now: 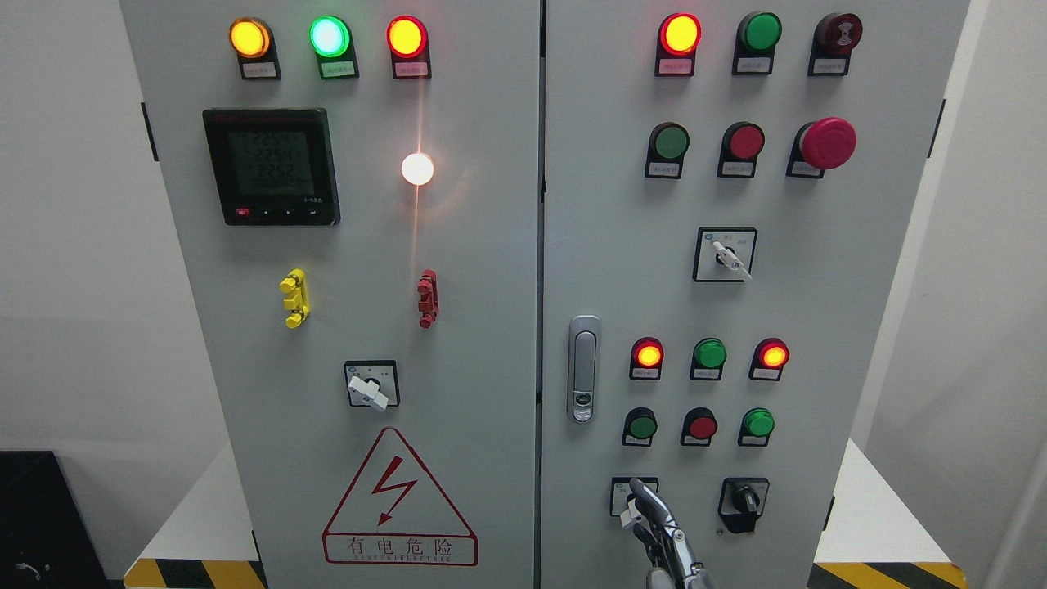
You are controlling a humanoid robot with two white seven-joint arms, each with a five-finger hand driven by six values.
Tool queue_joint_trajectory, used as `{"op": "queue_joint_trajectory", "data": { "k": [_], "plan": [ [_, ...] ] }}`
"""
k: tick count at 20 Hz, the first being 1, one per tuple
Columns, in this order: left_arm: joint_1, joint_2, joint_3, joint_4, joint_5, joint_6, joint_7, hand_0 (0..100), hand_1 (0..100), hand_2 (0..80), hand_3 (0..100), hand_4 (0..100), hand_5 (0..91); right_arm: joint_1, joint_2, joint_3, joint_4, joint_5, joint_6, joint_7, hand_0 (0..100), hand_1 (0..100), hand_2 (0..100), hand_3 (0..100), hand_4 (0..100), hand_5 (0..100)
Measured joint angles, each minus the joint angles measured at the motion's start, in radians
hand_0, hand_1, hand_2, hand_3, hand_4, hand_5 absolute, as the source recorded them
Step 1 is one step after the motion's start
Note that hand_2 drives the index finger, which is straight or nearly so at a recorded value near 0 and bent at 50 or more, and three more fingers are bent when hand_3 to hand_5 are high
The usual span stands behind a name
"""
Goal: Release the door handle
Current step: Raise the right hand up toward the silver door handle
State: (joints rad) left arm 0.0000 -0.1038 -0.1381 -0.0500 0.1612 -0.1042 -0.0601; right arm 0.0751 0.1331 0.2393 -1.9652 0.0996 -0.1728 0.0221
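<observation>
White walls [74, 204] behind; hazard-striped white platform [192, 532] below.

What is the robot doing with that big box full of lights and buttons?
A robot is standing in front of a grey electrical cabinet with two closed doors. Only one robot hand shows, poking up from the bottom with its fingertips by a small white rotary switch low on the right door. It is not touching the silver door handle, which sits flat and free higher up. The hand belongs to the right arm. Several indicator lights are glowing.
</observation>
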Motion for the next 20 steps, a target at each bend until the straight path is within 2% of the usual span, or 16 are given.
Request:
{"op": "queue_joint_trajectory", "data": {
  "k": [10,12,14,15,16,18,19,20],
  "plan": [
    [0.0,0.0,0.0,0.0,0.0,0.0,0.0,12,56,0.0,0,0,0.0,0.0,0.0,0.0,-0.002,0.0,0.001,-0.005,34,5,0,8,10,9],
    [0.0,0.0,0.0,0.0,0.0,0.0,0.0,12,56,0.0,0,0,0.0,0.0,0.0,0.0,-0.003,0.001,0.001,-0.01,33,6,0,10,15,12],
    [0.0,0.0,0.0,0.0,0.0,0.0,0.0,12,56,0.0,0,0,0.0,0.0,0.0,0.0,-0.005,0.004,0.001,-0.019,34,11,0,16,29,25],
    [0.0,0.0,0.0,0.0,0.0,0.0,0.0,12,56,0.0,0,0,0.0,0.0,0.0,0.0,-0.006,0.007,0.001,-0.023,36,17,0,25,40,35],
    [0.0,0.0,0.0,0.0,0.0,0.0,0.0,12,56,0.0,0,0,0.0,0.0,0.0,0.0,-0.006,0.011,0.001,-0.03,37,18,0,27,43,38],
    [0.0,0.0,0.0,0.0,0.0,0.0,0.0,12,56,0.0,0,0,0.0,0.0,0.0,0.0,-0.009,0.034,0.001,-0.036,42,22,0,45,58,58],
    [0.0,0.0,0.0,0.0,0.0,0.0,0.0,12,56,0.0,0,0,0.0,0.0,0.0,-0.001,-0.01,0.052,0.002,-0.038,43,22,0,46,61,63],
    [0.0,0.0,0.0,0.0,0.0,0.0,0.0,12,56,0.0,0,0,0.0,-0.001,0.0,-0.001,-0.012,0.074,0.003,-0.042,44,25,0,52,67,70]
  ]
}}
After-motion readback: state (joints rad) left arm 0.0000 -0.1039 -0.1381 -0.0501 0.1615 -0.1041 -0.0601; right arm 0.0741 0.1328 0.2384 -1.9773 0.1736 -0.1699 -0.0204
